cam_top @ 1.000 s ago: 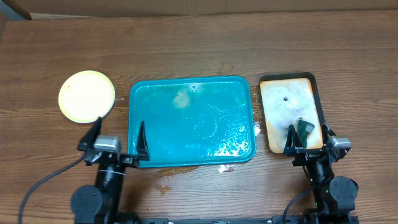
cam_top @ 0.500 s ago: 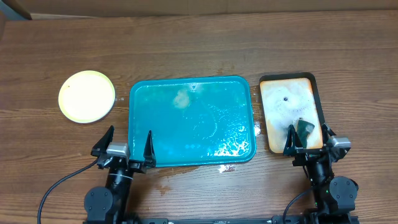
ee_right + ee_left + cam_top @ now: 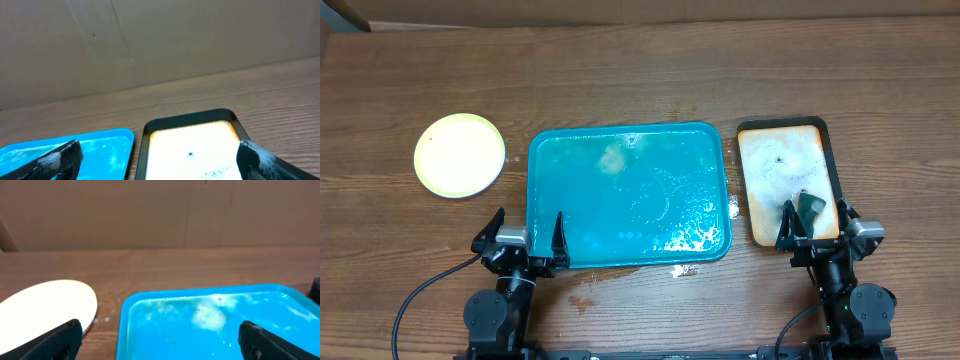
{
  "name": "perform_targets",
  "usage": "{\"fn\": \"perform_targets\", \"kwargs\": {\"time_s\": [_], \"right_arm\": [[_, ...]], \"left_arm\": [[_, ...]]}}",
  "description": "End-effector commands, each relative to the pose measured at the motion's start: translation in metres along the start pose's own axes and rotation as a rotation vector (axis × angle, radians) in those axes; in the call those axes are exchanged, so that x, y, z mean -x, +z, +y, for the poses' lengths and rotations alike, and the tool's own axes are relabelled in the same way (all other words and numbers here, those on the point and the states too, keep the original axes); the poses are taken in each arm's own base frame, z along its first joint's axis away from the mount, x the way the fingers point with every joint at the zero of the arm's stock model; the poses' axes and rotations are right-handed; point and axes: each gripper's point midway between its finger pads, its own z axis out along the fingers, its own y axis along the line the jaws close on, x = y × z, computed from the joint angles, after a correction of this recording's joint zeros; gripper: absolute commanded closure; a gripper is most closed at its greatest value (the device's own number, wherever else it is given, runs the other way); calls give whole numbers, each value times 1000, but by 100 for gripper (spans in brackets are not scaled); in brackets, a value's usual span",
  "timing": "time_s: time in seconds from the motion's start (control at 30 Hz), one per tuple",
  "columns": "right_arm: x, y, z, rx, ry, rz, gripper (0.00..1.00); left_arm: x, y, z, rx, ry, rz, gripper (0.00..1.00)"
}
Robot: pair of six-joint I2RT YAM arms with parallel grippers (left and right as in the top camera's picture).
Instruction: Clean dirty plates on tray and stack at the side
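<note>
A pale yellow-green plate (image 3: 460, 155) lies on the table left of the teal tray (image 3: 628, 235); I cannot tell whether other plates lie under it. No plate is on the tray, which is wet with a white foam patch (image 3: 612, 158). My left gripper (image 3: 527, 238) is open and empty at the tray's front left corner. In the left wrist view the left gripper (image 3: 160, 328) has the plate (image 3: 47, 305) to its left and the tray (image 3: 165, 335) ahead. My right gripper (image 3: 815, 225) is open and empty over the front of the beige tray.
A black-rimmed beige tray (image 3: 788, 128) stands right of the teal tray and shows in the right wrist view (image 3: 190, 118). A dark green pad (image 3: 810, 206) lies at its front right. Water and foam spots (image 3: 685, 269) are on the table by the teal tray's front edge.
My left gripper has moved right and back toward the front edge, from beside the plate to the tray's front left corner. The right arm has not moved.
</note>
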Motion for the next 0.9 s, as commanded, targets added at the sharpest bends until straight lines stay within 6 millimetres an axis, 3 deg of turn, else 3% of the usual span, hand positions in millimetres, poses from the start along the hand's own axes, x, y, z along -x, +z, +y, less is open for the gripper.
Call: {"fn": "perform_targets", "kwargs": {"time_s": [0.0, 0.87], "right_arm": [[0, 0, -4, -16, -1, -11, 0], [0, 0, -4, -16, -1, -11, 0]], "left_arm": [[-11, 0, 5, 30, 10, 28, 0], [-11, 1, 9, 55, 32, 28, 0]]}}
